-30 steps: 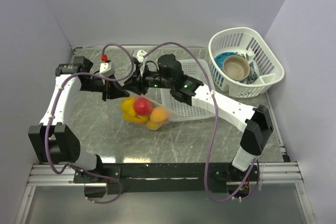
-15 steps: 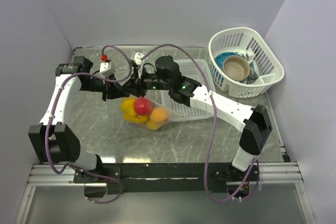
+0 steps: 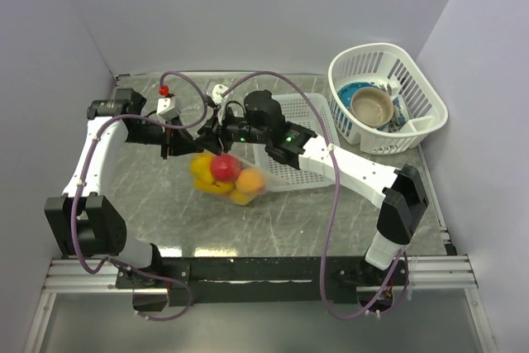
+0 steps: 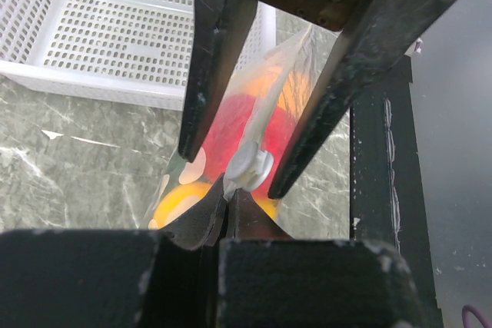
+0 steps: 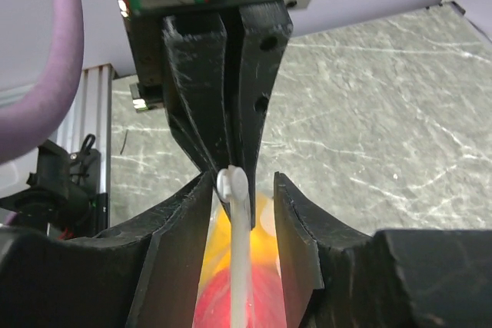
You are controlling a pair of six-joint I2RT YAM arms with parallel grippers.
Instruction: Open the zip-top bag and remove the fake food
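Observation:
The zip-top bag (image 3: 223,178) hangs low over the table, holding the fake food: a red piece (image 3: 223,166), a yellow one (image 3: 202,169) and an orange one (image 3: 250,181). My left gripper (image 4: 229,202) is shut on the end of the bag's white zip strip (image 5: 241,266), just behind the white slider (image 4: 251,165). My right gripper (image 5: 242,180) faces it from the other side. It is open, one jaw on each side of the slider (image 5: 232,183), with a gap on the right. Red and yellow food shows through the plastic below.
A rectangular white lattice basket (image 3: 297,153) lies right behind the bag, under the right arm. A round white basket (image 3: 417,93) with a bowl and dishes stands at the back right.
The right gripper's jaws have spread wider around the slider. The left gripper and the bag have stayed put.

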